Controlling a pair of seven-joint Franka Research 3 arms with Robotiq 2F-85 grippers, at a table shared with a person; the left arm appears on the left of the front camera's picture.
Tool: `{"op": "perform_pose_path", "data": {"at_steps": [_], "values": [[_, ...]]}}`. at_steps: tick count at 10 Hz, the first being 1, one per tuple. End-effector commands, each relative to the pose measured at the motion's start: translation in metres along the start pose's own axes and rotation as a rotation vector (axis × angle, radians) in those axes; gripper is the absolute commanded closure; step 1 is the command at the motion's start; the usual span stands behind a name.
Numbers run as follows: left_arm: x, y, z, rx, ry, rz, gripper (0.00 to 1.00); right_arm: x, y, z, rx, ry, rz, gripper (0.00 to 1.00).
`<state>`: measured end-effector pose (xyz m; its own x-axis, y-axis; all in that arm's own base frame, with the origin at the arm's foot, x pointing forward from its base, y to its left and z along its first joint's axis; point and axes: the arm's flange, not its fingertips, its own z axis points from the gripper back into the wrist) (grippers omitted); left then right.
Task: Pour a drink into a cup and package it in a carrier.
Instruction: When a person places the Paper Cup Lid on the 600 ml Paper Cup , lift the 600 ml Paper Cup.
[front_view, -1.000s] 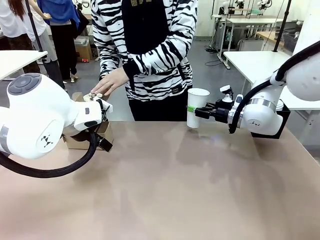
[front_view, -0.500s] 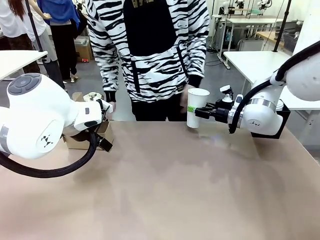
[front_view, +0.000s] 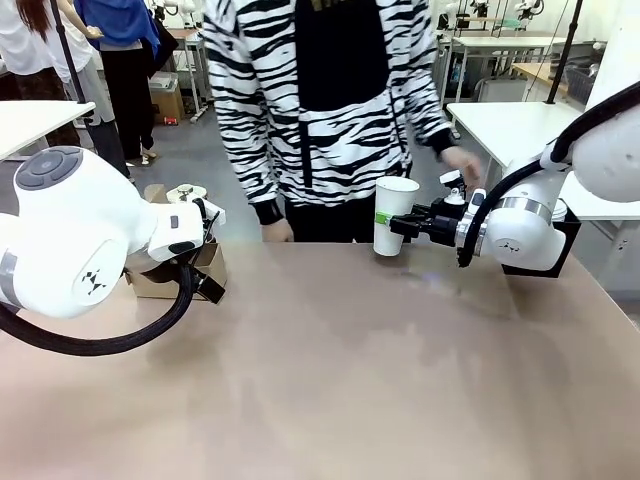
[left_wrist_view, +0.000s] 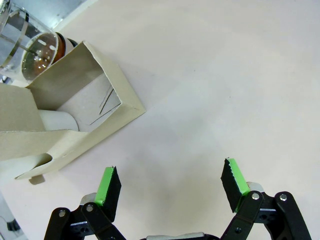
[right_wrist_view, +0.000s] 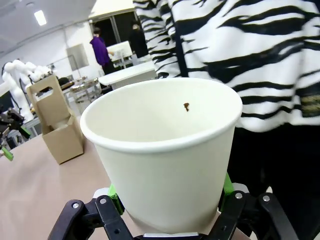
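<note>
Cup (front_view: 396, 212): upright at the far edge of the tabletop (front_view: 350, 380), clamped in the right pincer (front_view: 386, 222), interior dry and white. Pouring not yet done. Carrier (front_view: 150, 284) stands well apart, near the left pincer (left_wrist_view: 172, 182), which is spread and empty. Packaging remains.

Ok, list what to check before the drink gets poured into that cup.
1. The cup is clamped upright in the right gripper: ok.
2. The mouth of the cup is open, with no lid on it: ok.
3. The left gripper is open and empty, beside the carrier: ok.
4. The pitcher holds drink and sits behind the carrier, but whether it can be grasped freely: cannot tell.
5. The person's hand is clear of the right arm: not ok, it is right beside the wrist.
</note>
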<state>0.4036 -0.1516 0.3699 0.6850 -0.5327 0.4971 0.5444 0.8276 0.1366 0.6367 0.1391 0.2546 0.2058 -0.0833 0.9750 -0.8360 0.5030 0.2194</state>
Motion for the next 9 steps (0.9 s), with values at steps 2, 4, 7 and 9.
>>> {"op": "perform_pose_path", "data": {"at_steps": [2,4,7,9], "values": [[0.0000,-0.0002,0.0005,-0.002,-0.001,0.000,0.00,0.0023,0.0024,-0.0010,0.002,-0.001,0.000,0.19],[0.0000,-0.0002,0.0005,-0.002,-0.001,0.000,0.00,0.0023,0.0024,-0.0010,0.002,-0.001,0.000,0.19],[0.0000,-0.0002,0.0005,-0.002,-0.001,0.000,0.00,0.0023,0.0024,-0.0010,0.002,-0.001,0.000,0.19],[0.0000,-0.0002,0.0005,-0.002,-0.001,0.000,0.00,0.0023,0.0024,-0.0010,0.002,-0.001,0.000,0.19]]}}
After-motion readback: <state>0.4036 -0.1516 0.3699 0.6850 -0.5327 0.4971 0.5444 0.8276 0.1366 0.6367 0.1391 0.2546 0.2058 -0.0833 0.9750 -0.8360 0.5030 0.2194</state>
